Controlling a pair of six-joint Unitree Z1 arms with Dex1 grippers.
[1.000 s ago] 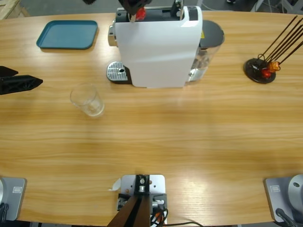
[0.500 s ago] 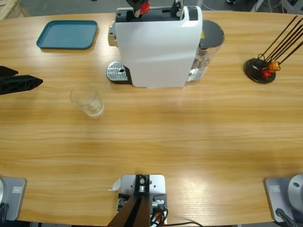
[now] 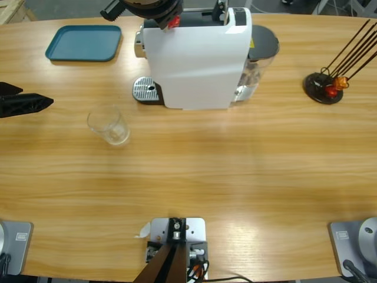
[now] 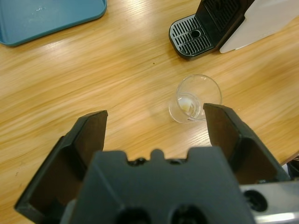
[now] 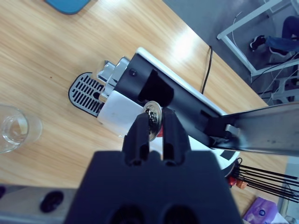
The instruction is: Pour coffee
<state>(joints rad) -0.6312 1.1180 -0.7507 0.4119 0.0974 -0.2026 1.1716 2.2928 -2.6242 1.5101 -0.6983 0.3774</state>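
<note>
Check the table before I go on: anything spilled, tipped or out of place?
Nothing spilled or tipped. The glass stands upright on the table, off the drip tray, apparently empty. The machine's lid is raised, and the right gripper holds a capsule over the opening. The left gripper is open.

The coffee machine stands at the far middle of the table, with its drip tray at its left foot and its water tank on its right side. A tray lies well to the machine's left, at the far edge. A glass stands upright nearer the front, just left of and before the drip tray. A holder with sticks sits well apart to the machine's right. Above the machine's open top hangs the right gripper holding a capsule; the left gripper hangs at the left edge, near the glass.
</note>
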